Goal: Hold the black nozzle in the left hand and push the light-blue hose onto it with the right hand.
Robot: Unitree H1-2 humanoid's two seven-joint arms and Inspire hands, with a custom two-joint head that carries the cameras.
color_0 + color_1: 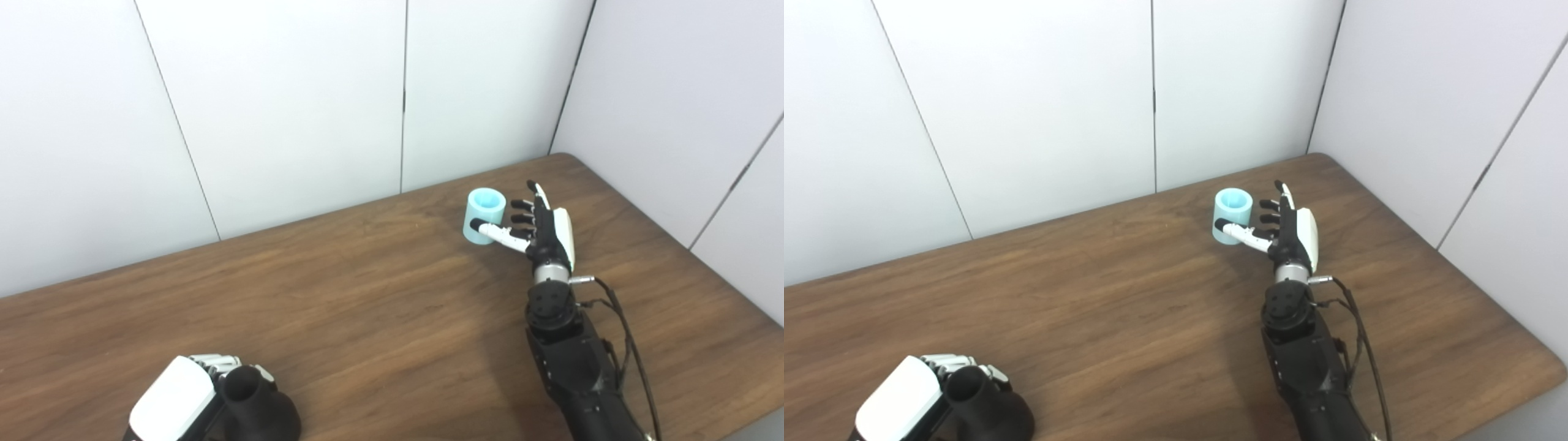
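Hose position: light-blue hose (pixel 485 215) stands upright at far right of bench (pixel 380 306), bore facing up, just left of right hand (pixel 542 226).
Right hand: spread, thumb across hose wall, not yet closed.
Left hand (pixel 184 398): wrapped round black nozzle (pixel 257 404), near left, well apart.
Materials: hose smooth, short, cylindrical; nozzle matte, flared base.

Two side-by-side head cameras look steeply down, sharing the table (pixel 367 294) and walls.
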